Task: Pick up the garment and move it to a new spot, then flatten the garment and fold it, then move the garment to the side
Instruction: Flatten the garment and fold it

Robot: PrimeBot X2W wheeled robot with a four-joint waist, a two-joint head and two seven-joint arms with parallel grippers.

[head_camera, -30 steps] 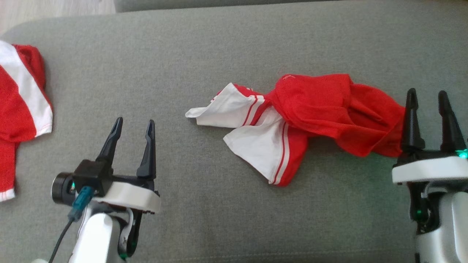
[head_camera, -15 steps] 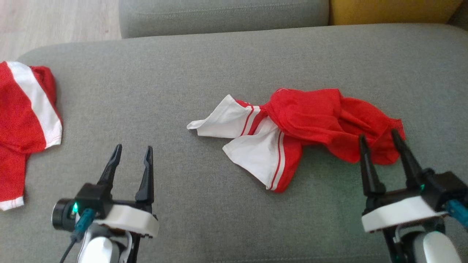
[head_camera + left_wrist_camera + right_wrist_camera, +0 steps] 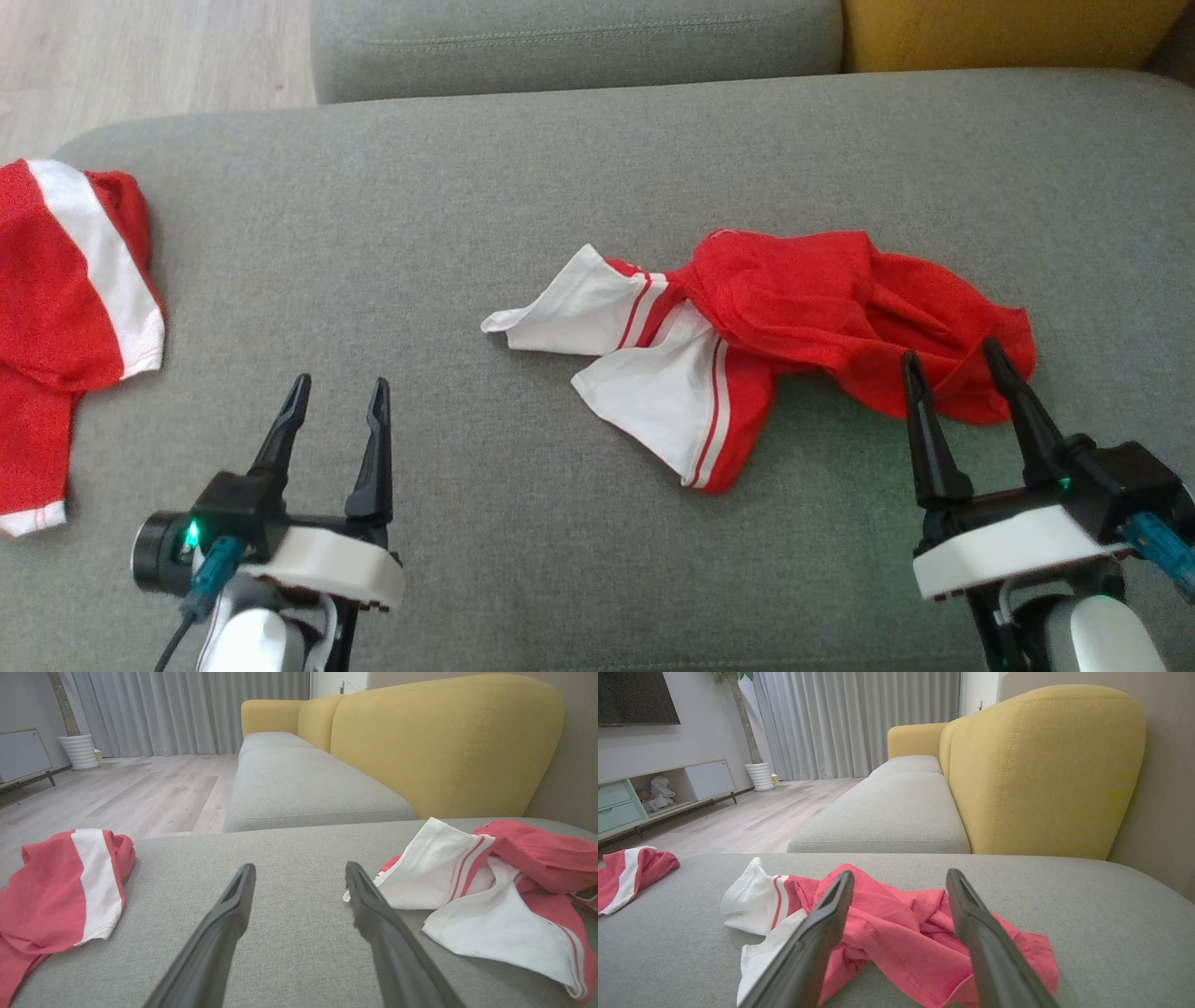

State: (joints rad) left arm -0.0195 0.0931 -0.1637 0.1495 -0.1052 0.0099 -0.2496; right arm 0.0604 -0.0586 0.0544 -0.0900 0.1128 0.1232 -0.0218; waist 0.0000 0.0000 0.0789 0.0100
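Two red-and-white garments on the grey cushion point(image 3: 448, 187). The crumpled garment point(image 3: 794, 308) lies right of the cushion's middle, with its white striped ends toward the centre and its red bulk toward the right edge. The second garment point(image 3: 65, 299) is bunched at the cushion's left edge.

Right gripper point(image 3: 948, 355): jaws released and wide, at the cushion's near side, tips over the red hem. Likely lined up for the first pick.

Left gripper point(image 3: 338, 383): jaws also released and empty, hovers over bare cushion left of centre. Probably placed to take the white end.
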